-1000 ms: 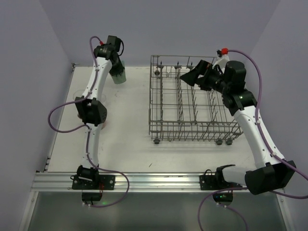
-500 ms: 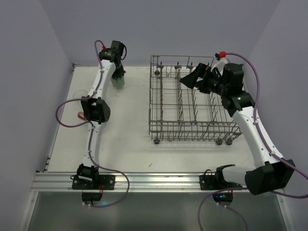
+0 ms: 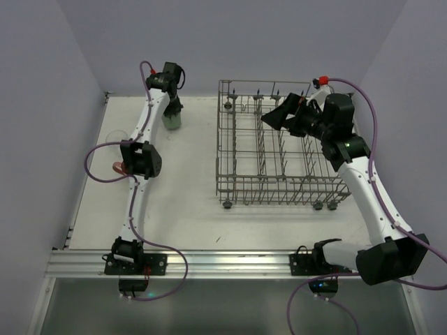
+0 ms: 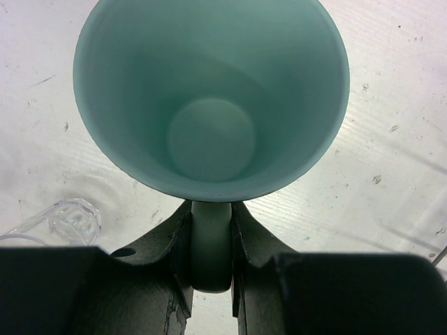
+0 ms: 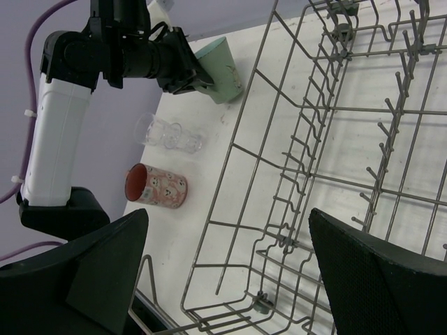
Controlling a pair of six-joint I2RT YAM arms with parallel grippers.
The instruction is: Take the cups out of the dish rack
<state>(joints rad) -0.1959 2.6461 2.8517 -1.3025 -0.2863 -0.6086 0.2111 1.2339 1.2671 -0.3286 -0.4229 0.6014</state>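
Note:
My left gripper (image 3: pixel 170 103) is at the far left of the table, shut on the handle of the pale mint-green mug (image 3: pixel 172 120). In the left wrist view the mug (image 4: pixel 209 98) is upright, mouth toward the camera, its handle (image 4: pixel 211 244) pinched between my fingers (image 4: pixel 157 265). I cannot tell whether its base touches the table. My right gripper (image 3: pixel 278 112) is open and empty above the far right part of the grey wire dish rack (image 3: pixel 237 178). The right wrist view shows the rack (image 5: pixel 293 174), the mug (image 5: pixel 222 61), clear tumblers (image 5: pixel 171 132) and the pink-red patterned cup (image 5: pixel 155 187) standing upright.
A clear glass (image 4: pixel 73 220) lies on the table just left of the mug. The pink-red cup (image 3: pixel 119 166) is mostly hidden behind my left arm's elbow (image 3: pixel 140 159). Walls close in the table at the back and both sides.
My left gripper has carried the mug down toward the table, and the left elbow swung right. My right gripper has barely shifted.

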